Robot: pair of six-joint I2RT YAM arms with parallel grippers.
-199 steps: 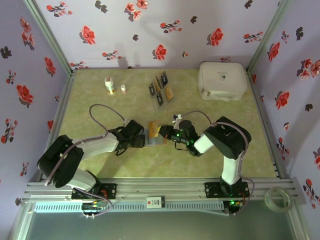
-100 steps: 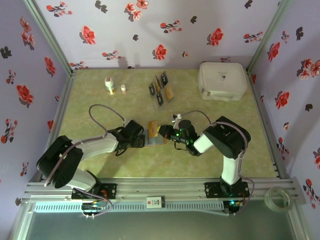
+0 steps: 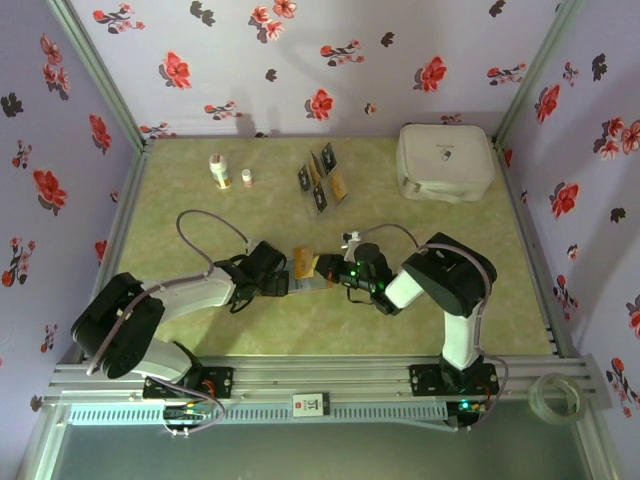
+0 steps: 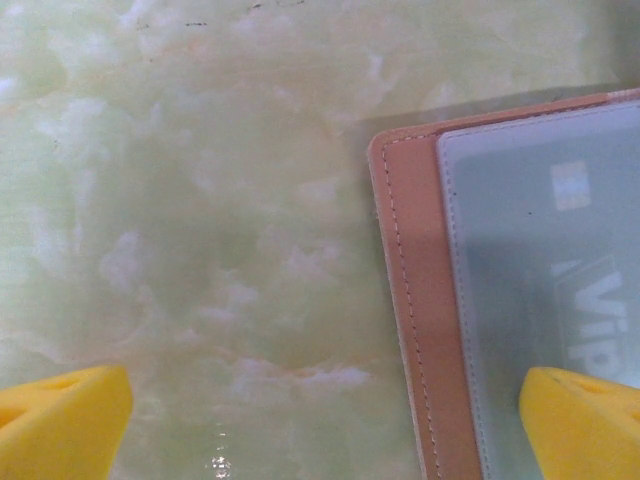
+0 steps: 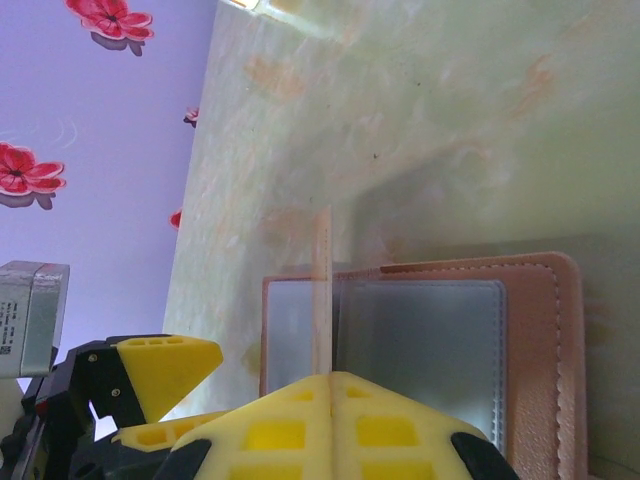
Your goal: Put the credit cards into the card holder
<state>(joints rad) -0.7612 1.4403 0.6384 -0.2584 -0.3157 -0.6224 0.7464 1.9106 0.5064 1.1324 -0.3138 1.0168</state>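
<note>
Nearest the arm bases, the left hand (image 3: 277, 283) lies low at the 9 o'clock side of the card holder (image 3: 312, 272), its fingers spread wide. In its wrist view one yellow fingertip (image 4: 62, 420) is over bare bench (image 4: 200, 200) and the other over the holder's clear pocket (image 4: 500, 250). A card with pale lettering (image 4: 590, 310) shows through that pocket, though I cannot tell whether the fingertip presses down. From 3 o'clock the right hand (image 5: 330, 380) has its fingers pressed together on a credit card (image 5: 323, 290). The card is pinched by its near end, seen edge-on, and stands upright over the open holder's clear panels; whether it touches them is unclear. To do the insertion well, I judge the card needs tipping off vertical until its leading edge meets a pocket mouth at a shallow angle. A slow slide along the pocket should follow, since a downward push might buckle the card or skate the holder across the bench. The spread left hand seems best used as a stop or hold-down on the holder's 9 o'clock edge. Farther off at 12 o'clock more credit cards (image 3: 320, 198) stand in a loose cluster, and a white case (image 3: 445, 162) sits toward 1 o'clock.
</note>
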